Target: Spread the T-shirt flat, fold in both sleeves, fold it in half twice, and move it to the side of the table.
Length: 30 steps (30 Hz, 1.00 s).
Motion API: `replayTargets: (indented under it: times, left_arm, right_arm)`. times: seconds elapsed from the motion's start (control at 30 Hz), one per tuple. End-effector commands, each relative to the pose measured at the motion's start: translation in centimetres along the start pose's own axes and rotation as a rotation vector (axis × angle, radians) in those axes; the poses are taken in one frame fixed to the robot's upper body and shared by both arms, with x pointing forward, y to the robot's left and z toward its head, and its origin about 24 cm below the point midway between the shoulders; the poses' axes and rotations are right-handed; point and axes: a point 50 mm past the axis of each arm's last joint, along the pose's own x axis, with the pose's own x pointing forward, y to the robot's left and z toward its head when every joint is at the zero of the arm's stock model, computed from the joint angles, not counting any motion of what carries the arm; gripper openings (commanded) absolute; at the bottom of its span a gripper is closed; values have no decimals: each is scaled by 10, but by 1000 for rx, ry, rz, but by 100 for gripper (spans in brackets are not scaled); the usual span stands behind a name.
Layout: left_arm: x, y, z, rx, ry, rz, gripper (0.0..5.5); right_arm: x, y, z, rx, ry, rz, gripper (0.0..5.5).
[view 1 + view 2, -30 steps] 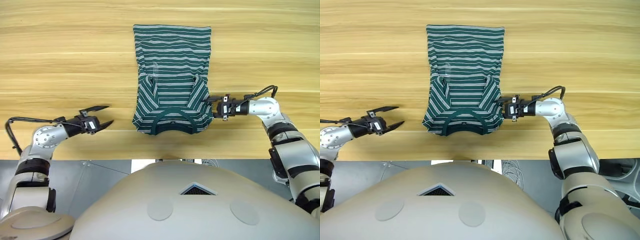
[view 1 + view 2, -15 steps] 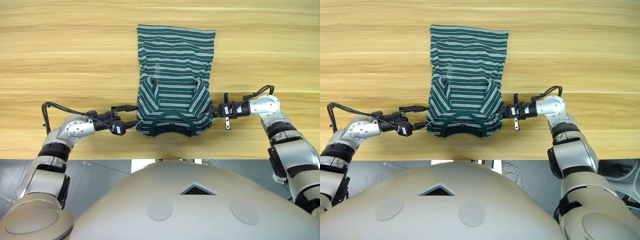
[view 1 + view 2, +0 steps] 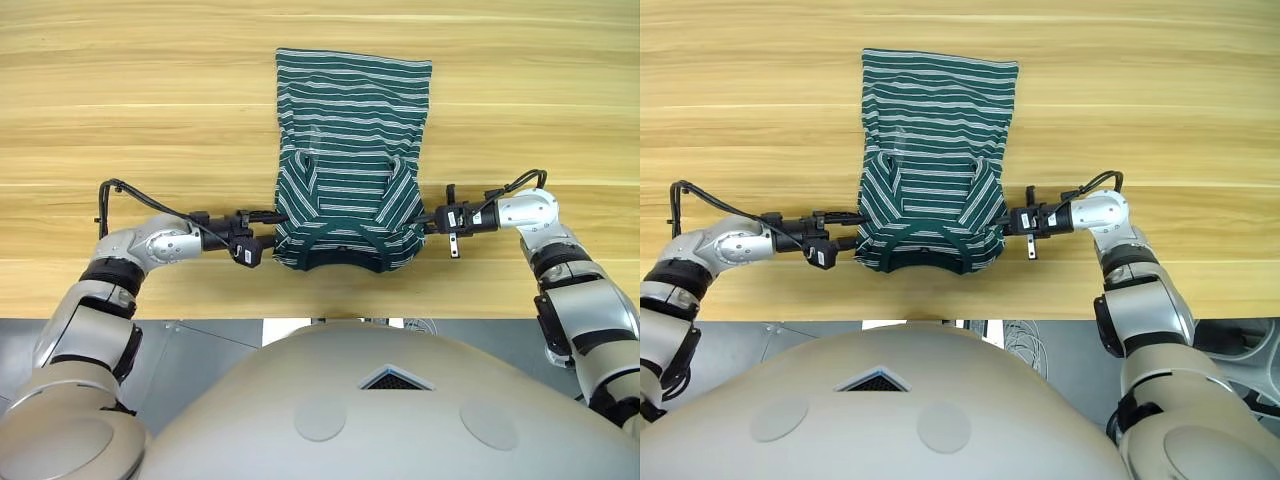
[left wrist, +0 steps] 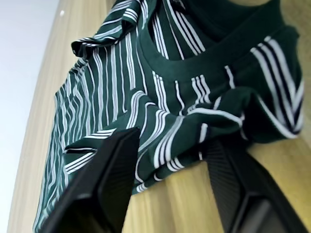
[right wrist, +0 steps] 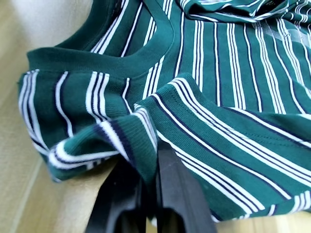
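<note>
**T-shirt half-fold about to begin.** A green striped T-shirt (image 3: 352, 160) lies lengthwise in the middle of the wooden worktop (image 3: 120, 100). Both sleeves are already turned in over the chest, the collar (image 3: 340, 247) is at the near edge and the hem (image 3: 355, 62) at the far end.

The job appears to stand at the first of the two half-folds, with each arm set at one shoulder corner. The right claw (image 3: 430, 222) is pressed together on the near right shoulder, and a bunched ridge of cloth is pinched between its black fingers (image 5: 177, 194). The left claw (image 3: 270, 228) is partly open at the near left shoulder. Its fingers (image 4: 104, 179) straddle the rumpled edge of the fabric without gripping it.

The next move likely calls for the left claw to close on that corner. Both arms would then lift evenly and carry the collar end over toward the hem. Unequal height or pace between the two could skew the fold or pull a tucked sleeve loose.
</note>
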Motion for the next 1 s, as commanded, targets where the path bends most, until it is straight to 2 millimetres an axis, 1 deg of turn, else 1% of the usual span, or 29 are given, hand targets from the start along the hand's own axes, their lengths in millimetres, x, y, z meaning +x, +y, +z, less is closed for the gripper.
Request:
replayTargets:
  times: [0.03,0.07,0.1,0.13,0.17,0.27,0.3,0.4,0.5,0.63,0.77,0.87,0.93,1.0]
  left_arm:
    - [-13,-35,-16,-88,144,-226,146]
    - [-14,-35,-16,-93,147,-236,125]
    - [-14,-36,-17,-100,150,-248,119]
    - [-14,-37,-18,-107,152,-259,90]
    - [-14,-38,-18,-112,153,-268,78]
    - [-15,-42,-17,-129,145,-300,10]
    - [-15,-44,-17,-133,138,-312,2]
    - [-14,-47,-13,-154,108,-329,0]
    - [-16,-43,-8,-197,66,-286,0]
    - [-26,-32,-6,-263,48,-212,0]
    - [-41,-34,-2,-336,47,-198,0]
    - [-43,-35,12,-409,-16,-159,0]
    - [-48,-32,25,-468,-70,-114,0]
    - [-56,-29,39,-527,-115,-68,0]
  right_arm:
    - [1,-1,2,-4,-16,-7,4]
    - [1,-2,2,-6,-17,-10,4]
    - [0,-2,3,-8,-19,-13,4]
    - [0,-3,3,-10,-21,-15,4]
    - [0,-3,3,-12,-23,-17,4]
    - [0,-4,4,-18,-30,-21,4]
    - [0,-4,5,-19,-33,-22,4]
    - [1,-4,6,-23,-43,-21,4]
    - [3,-2,7,-22,-58,-18,4]
    - [5,1,6,-5,-75,-4,4]
    - [3,8,4,16,-82,30,4]
    - [1,15,4,53,-119,92,4]
    - [-6,22,5,97,-148,145,4]
    - [-17,25,7,128,-166,162,4]
